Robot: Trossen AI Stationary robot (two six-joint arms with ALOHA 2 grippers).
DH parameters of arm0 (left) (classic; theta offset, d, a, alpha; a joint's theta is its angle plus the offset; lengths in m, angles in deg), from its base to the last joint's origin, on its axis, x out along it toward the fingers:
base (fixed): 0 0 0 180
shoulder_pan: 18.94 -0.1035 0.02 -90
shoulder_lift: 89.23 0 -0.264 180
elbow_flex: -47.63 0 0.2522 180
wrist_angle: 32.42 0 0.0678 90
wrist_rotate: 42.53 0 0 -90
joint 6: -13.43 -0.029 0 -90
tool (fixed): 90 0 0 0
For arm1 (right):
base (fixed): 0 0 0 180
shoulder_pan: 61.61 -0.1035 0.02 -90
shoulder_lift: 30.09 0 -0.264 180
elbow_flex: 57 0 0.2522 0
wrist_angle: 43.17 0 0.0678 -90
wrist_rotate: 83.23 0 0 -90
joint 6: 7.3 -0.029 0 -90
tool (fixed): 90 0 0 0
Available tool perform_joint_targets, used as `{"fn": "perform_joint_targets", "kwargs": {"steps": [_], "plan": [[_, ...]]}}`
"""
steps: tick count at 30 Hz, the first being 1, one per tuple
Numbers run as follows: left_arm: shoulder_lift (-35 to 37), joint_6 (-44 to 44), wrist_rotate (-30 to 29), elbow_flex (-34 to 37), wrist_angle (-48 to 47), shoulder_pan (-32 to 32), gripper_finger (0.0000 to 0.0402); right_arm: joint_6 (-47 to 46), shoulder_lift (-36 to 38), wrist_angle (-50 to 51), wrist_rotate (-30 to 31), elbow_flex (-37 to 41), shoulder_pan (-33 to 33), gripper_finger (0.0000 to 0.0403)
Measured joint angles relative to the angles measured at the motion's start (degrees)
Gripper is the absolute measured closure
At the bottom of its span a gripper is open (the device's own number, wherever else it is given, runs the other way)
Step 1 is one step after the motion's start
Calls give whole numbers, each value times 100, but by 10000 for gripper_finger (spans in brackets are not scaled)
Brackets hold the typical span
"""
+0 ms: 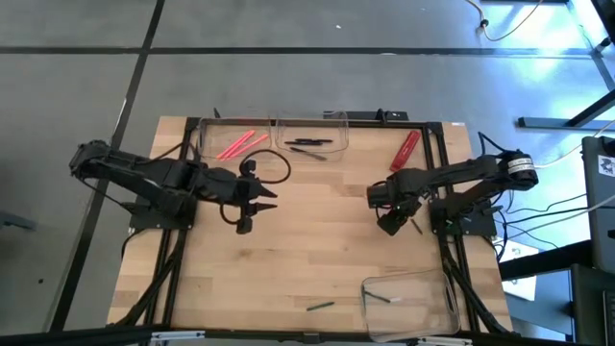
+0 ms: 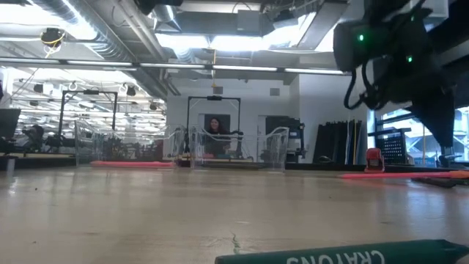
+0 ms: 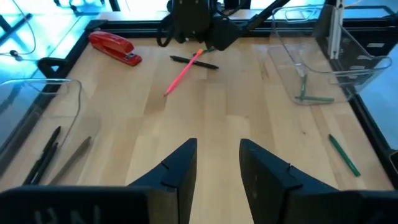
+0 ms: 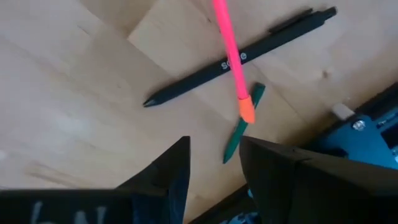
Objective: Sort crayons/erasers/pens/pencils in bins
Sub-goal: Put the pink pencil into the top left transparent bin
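My right gripper (image 1: 391, 225) (image 4: 214, 167) is open and hovers low over three sticks at the table's right side. There a pink pencil (image 4: 229, 53) lies across a black pen (image 4: 239, 57), and its orange tip rests on a green crayon (image 4: 239, 134). My left gripper (image 1: 268, 199) (image 3: 217, 165) is open and empty above the middle left of the table. The far-left bin (image 1: 231, 130) holds pink sticks (image 1: 238, 144). The far-middle bin (image 1: 317, 120) holds black pens (image 1: 309, 147). The near-right bin (image 1: 428, 284) holds one green stick (image 1: 384, 298). Another green crayon (image 1: 320, 307) (image 2: 344, 255) lies near the front edge.
A red stapler (image 1: 405, 149) (image 3: 115, 48) lies at the far right, just beyond the right arm. A dark frame (image 1: 437, 130) runs along the table's far and side edges. Bare wood (image 1: 317, 240) lies between the two grippers. A person (image 2: 215, 128) shows far behind the table.
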Motion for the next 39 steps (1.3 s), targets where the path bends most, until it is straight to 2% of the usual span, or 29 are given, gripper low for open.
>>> {"fn": "perform_joint_targets", "kwargs": {"steps": [10,18,23,28,36,39], "plan": [[0,-2,9,0,-2,-279,289,443,0,-916,-43,804,528,262],[0,-43,456,0,-1,-483,289,814,0,-1057,-45,1155,822,262],[0,-44,456,0,0,-509,289,1019,0,-1491,-459,1408,921,264],[0,-44,456,0,-2,-509,289,952,15,-1611,-555,1574,935,290],[0,-43,456,0,-2,-507,289,962,0,-1596,-555,1512,929,361],[0,-42,456,0,-2,-507,289,950,-2,-1596,-571,1497,929,368]]}}
